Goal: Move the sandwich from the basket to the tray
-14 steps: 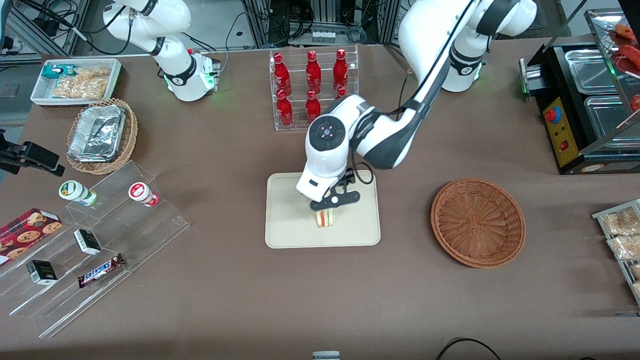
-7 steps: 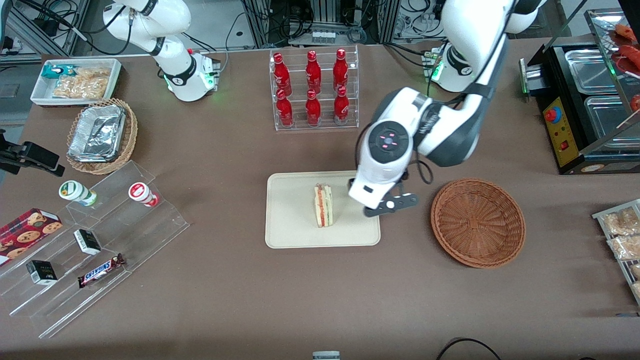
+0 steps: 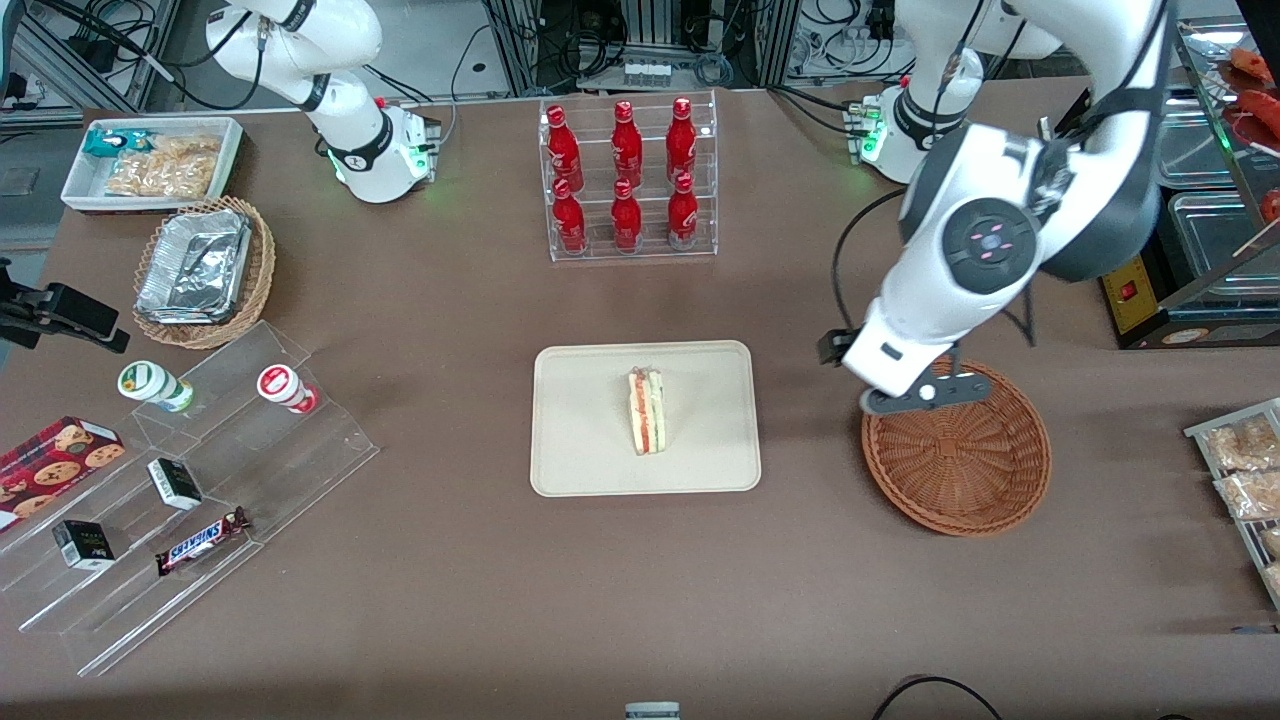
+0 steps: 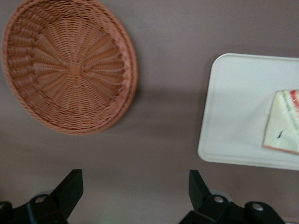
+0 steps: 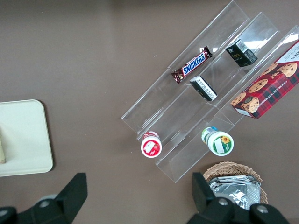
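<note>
- Sandwich [image 3: 647, 411] lies on the cream-beige tray [image 3: 580, 470], near the tray's middle, its red and green filling layers showing along one edge
- In the left wrist view the sandwich [image 4: 283, 122] shows partly, resting on the tray [image 4: 233, 116], well apart from the wicker basket [image 4: 70, 65]
- Left arm's end effector [image 3: 915, 395] hangs above the basket [image 3: 960, 470] rim, at the side nearest the tray
- End effector fingers [image 4: 70, 189] are spread wide apart with nothing between them; only bare brown worktop [image 4: 159, 154] shows in the gap
- Basket holds nothing and sits on the worktop [image 3: 640, 600] beside the tray, toward the working arm's end
- Clear rack of red bottles [image 3: 625, 175] stands farther from the front camera than the tray
- Stepped acrylic display [image 3: 200, 500] with a Snickers bar [image 3: 200, 540] lies toward the parked arm's end
</note>
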`<act>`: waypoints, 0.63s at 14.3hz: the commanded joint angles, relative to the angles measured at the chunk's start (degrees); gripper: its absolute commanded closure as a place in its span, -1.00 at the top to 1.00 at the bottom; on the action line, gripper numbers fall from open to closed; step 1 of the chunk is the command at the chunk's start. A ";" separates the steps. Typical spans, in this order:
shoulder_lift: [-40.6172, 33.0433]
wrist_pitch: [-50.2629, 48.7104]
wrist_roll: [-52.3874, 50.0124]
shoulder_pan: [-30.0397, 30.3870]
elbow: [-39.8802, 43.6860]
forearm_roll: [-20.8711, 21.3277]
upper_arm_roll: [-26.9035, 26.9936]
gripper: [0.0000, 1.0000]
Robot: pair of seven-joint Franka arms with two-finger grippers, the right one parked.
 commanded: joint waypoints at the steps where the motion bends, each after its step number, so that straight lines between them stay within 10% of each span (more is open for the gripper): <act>1: -7.16 -5.87 12.45 7.09 -4.04 0.23 -1.07 1.00; 9: -12.81 -11.87 31.13 18.20 2.37 0.58 -1.34 1.00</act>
